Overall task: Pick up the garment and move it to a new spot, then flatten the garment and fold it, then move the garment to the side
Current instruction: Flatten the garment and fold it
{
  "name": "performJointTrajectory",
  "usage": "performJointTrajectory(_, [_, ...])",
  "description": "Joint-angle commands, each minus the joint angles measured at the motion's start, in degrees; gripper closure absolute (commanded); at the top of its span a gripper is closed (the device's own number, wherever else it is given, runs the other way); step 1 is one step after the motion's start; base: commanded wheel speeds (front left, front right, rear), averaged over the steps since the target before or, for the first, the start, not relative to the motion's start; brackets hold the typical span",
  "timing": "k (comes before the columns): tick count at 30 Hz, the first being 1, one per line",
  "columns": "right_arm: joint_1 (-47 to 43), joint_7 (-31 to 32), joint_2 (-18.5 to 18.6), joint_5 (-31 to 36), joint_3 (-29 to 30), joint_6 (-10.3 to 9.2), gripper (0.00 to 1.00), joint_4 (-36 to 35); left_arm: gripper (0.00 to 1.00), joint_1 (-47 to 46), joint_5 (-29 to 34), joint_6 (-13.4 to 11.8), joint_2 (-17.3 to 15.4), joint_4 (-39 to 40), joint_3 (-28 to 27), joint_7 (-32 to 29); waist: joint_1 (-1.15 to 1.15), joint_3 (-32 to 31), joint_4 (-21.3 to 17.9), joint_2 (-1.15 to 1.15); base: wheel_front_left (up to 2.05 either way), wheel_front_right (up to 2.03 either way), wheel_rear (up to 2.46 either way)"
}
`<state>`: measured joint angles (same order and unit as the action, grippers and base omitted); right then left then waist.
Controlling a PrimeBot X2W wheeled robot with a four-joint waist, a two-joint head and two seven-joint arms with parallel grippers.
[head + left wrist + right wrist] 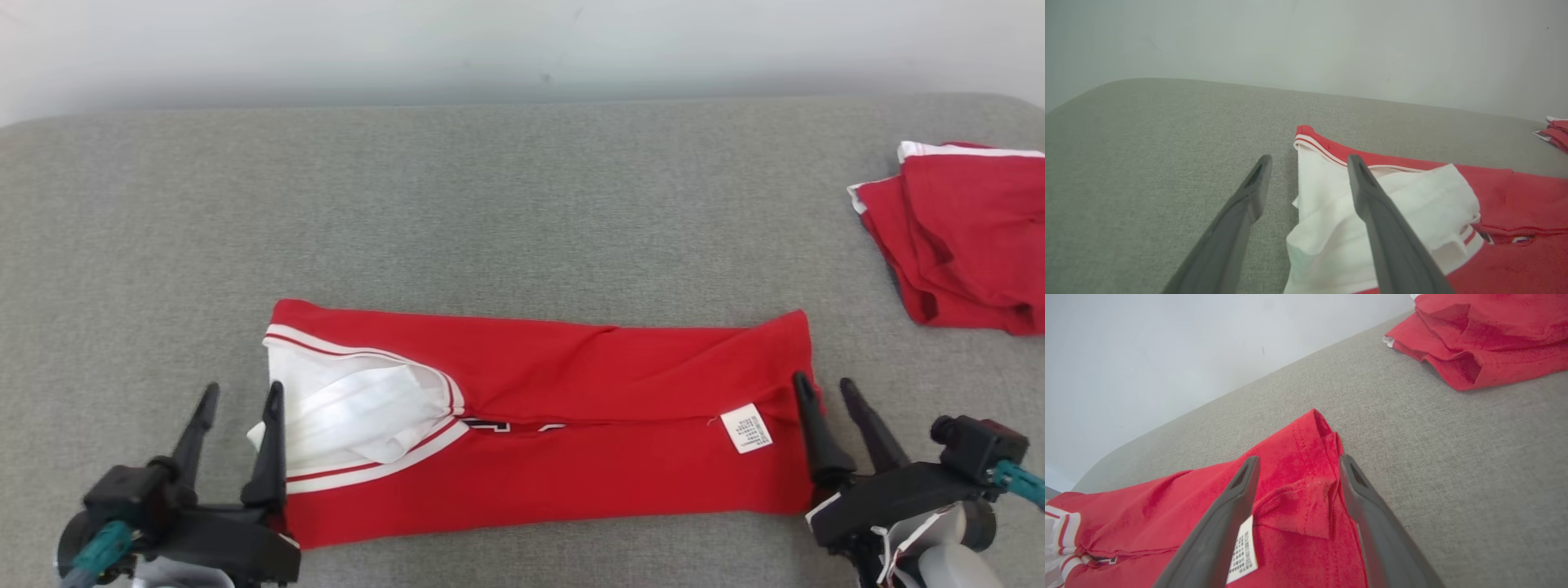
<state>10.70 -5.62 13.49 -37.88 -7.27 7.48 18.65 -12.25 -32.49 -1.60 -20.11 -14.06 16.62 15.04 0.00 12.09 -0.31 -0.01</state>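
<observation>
The garment (pixel 571 408) is a red shirt with white striped trim, folded into a long band on the grey cushion, with a white sleeve (pixel 359 408) at its left end and a white care label (pixel 747 427) near its right end. My left gripper (pixel 241 400) stands open at the band's left end; its right finger lies over the white sleeve (pixel 1412 204), its left finger over bare cushion. At the band's right end my right gripper (pixel 826 390) is open, with the folded red corner (pixel 1298 490) between its fingers, which grip nothing.
A second red garment (pixel 963 237) lies folded at the far right of the grey cushion (pixel 490 204), also seen as a red pile (pixel 1486 335) in the right wrist view. A pale wall runs behind the cushion's far edge.
</observation>
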Motion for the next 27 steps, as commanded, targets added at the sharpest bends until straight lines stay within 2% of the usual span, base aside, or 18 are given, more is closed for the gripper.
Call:
performJointTrajectory(1, [-0.42, 0.20, -0.09, 0.95, 0.83, 0.05, 0.00, -0.95, 0.00, 1.35, 0.99, -0.41, 0.91, 2.06, -1.79, 0.16, 0.00, -0.43, 0.87, 0.01, 0.00, 0.00, 0.00])
performJointTrajectory(7, [1.36, 3.03, -0.67, 6.59, 4.93, 0.06, 0.00, -1.23, 0.00, 5.12, 6.95, -2.30, 4.02, 9.13, -8.09, 0.17, 0.00, -1.24, 2.35, 0.01, 0.00, 0.00, 0.00])
performJointTrajectory(12, [3.78, 7.96, -1.61, 12.84, 7.49, 0.05, 0.00, 5.60, 0.00, 7.08, 11.53, -4.83, 7.38, 11.99, -11.93, 0.16, 0.00, -1.74, 3.77, 0.01, 0.00, 0.00, 0.00])
performJointTrajectory(17, [3.69, 11.45, -3.01, 16.16, 9.99, 0.05, 0.00, 13.05, 0.00, 8.91, 14.08, -4.63, 9.88, 12.89, -14.40, 0.16, 0.00, -1.85, 5.33, 0.01, 0.00, 0.00, 0.00])
performJointTrajectory(21, [3.15, 13.25, -5.08, 14.97, 8.60, 0.14, 0.00, 15.05, 0.00, 9.83, 14.82, -3.94, 11.18, 13.51, -16.22, 0.16, 0.00, -1.60, 5.63, 0.01, 0.00, 0.00, 0.00])
performJointTrajectory(22, [3.14, 13.17, -5.46, 14.60, 8.12, 0.14, 0.42, 15.15, 0.00, 10.10, 15.07, -3.66, 11.44, 13.47, -16.59, 0.16, 0.00, -1.58, 5.57, 0.01, 0.00, 0.00, 0.00])
performJointTrajectory(23, [3.22, 12.97, -5.62, 14.46, 7.75, 0.14, 0.68, 15.15, 0.00, 10.19, 15.40, -3.48, 11.63, 13.49, -16.88, 0.16, 0.00, -1.59, 5.55, 0.01, 0.00, 0.00, 0.00])
performJointTrajectory(24, [3.27, 12.79, -5.78, 14.15, 7.32, 0.17, 1.00, 15.09, 0.00, 10.32, 15.61, -3.17, 11.82, 13.54, -17.27, 0.17, 0.00, -1.65, 5.49, 0.01, 0.00, 0.00, 0.00])
performJointTrajectory(27, [3.92, 11.62, -4.88, 13.54, 7.16, 0.12, 1.00, 14.86, 0.00, 10.83, 16.23, -2.70, 12.35, 13.52, -18.24, 0.17, 0.00, -2.02, 4.91, 0.01, 0.00, 0.00, 0.00])
